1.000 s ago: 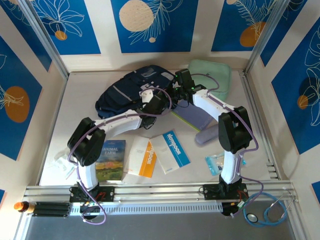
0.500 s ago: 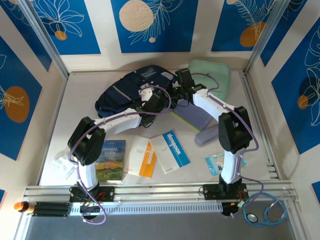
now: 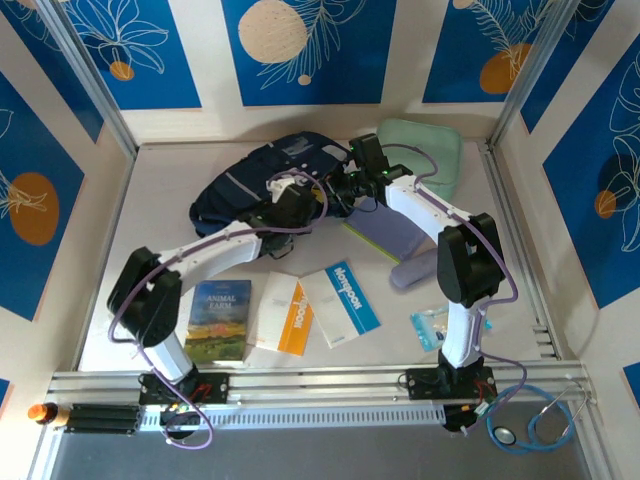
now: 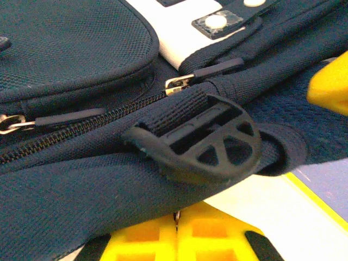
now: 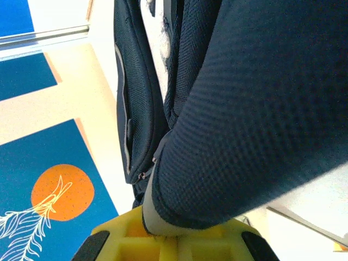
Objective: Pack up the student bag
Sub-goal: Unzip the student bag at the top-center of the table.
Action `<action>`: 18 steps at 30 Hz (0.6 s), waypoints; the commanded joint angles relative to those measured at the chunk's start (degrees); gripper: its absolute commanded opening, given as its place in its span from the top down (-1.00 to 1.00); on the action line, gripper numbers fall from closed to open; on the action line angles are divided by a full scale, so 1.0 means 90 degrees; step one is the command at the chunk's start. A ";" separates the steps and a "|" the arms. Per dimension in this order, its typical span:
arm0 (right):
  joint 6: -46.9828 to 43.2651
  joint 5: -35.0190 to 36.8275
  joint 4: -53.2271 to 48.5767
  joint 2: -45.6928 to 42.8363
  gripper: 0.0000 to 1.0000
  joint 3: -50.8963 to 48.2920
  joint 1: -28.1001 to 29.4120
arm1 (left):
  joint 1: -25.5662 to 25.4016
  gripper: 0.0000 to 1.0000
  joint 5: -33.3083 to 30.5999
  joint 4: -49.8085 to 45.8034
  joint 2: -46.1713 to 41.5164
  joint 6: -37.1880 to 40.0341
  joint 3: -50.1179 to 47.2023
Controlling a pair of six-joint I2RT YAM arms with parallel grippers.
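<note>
Since the previous frame my left arm's elbow had swung outward to the left and lower, and my left pincer (image 3: 292, 200) had shifted slightly left and up at the near edge of the student bag (image 3: 250, 180); my right arm held the same pose. The student bag lay on its side at the far middle of the table (image 3: 160, 210), with the mint-green case (image 3: 425, 150) just beside it on the right. My right pincer (image 3: 345, 190) was at the bag's right edge. From the left wrist, the two yellow fingers (image 4: 147, 239) met along a thin seam, jaws closed, at the lower fold of navy fabric (image 4: 81, 196); I could not tell whether any cloth was nipped between them. Above them sat a black plastic buckle (image 4: 201, 138) threaded with webbing, and beyond it a zipper (image 4: 81, 128) with a metal pull (image 4: 176, 82). A yellow piece (image 4: 329, 87) showed at the right edge; origin not determined. From the right wrist, my right pincer (image 5: 176, 234) was clamped on a rolled fold of the bag (image 5: 244, 109) that ran down between its fingers. An Animal Farm book (image 3: 220, 320) and two booklets (image 3: 315, 305) lay near my bases, well apart from the bag.
</note>
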 commanded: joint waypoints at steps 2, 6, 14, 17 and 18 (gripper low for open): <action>-0.0171 -0.0429 0.0012 -0.0090 1.00 0.0305 0.0060 | 0.0310 1.00 0.1299 -0.0641 -0.0419 0.0361 -0.0041; -0.0234 -0.0427 -0.0045 -0.0020 1.00 0.0329 0.0099 | 0.0509 1.00 0.1878 -0.0861 -0.0513 0.0486 0.0007; -0.0462 -0.0123 -0.0131 -0.0067 1.00 0.0216 0.0187 | 0.0759 1.00 0.2022 -0.1495 -0.0726 0.0821 0.0006; -0.0537 -0.0003 -0.0237 -0.0081 1.00 0.0242 0.0200 | 0.0875 1.00 0.1807 -0.1693 -0.0962 0.0882 -0.0196; -0.0559 0.0039 -0.0273 -0.0084 1.00 0.0245 0.0206 | 0.0913 1.00 0.1757 -0.1744 -0.1045 0.0924 -0.0249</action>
